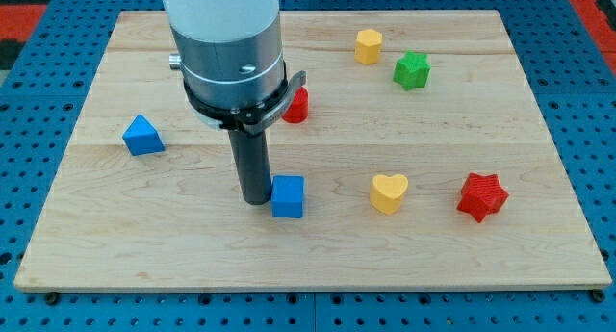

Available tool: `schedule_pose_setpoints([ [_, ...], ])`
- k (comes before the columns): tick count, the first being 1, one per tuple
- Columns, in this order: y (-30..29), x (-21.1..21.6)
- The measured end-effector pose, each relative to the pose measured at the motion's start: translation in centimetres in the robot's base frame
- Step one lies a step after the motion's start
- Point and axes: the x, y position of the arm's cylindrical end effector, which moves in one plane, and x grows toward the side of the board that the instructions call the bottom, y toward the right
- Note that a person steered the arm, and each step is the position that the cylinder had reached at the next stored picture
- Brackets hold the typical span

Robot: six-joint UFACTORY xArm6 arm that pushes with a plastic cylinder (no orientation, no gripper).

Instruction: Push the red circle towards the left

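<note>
The red circle [297,105] is mostly hidden behind the arm's body, only its right part showing near the board's upper middle. My tip [255,199] rests on the board lower down, just left of the blue cube [288,196] and touching or nearly touching it. The tip is well below the red circle, apart from it.
A blue triangle [142,136] lies at the view's left. A yellow hexagon [368,45] and green star [411,70] sit at the upper right. A yellow heart [389,192] and red star [481,196] lie at the lower right. The wooden board [144,245] ends near the view's bottom.
</note>
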Motion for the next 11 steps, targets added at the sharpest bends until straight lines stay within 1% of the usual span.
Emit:
schedule_pose_setpoints([
  [1,0.4,-0.4],
  [2,-1.0,-1.8],
  [4,6.1,-10.2],
  [5,10.6,-13.7],
  [6,5.9,-13.5],
  [7,4.4,-13.3],
  [8,7.1,-15.9],
  [9,3.3,-14.2],
  [10,3.6,-10.9],
  [11,3.9,-11.7],
])
